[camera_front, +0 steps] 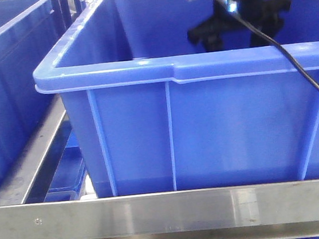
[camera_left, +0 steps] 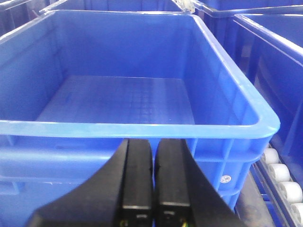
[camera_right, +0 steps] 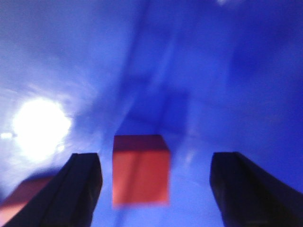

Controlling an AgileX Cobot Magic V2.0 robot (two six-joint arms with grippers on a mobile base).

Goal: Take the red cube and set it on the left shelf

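Pick step: right gripper (camera_right: 156, 189) jaws open, straddling red cube (camera_right: 140, 170) inside blue bin (camera_front: 205, 120). Next: lower, close. Left gripper (camera_left: 154, 189) jaws closed, empty.

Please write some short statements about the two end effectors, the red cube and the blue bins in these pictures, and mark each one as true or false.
1. The right end effector is open. True.
2. The red cube is clamped in the left end effector. False: the left end effector is shut on nothing; the cube lies between the open right fingers.
3. The bin in front of the left end effector looks empty. True.
4. The right arm reaches into a green bin. False: the front bin is blue.
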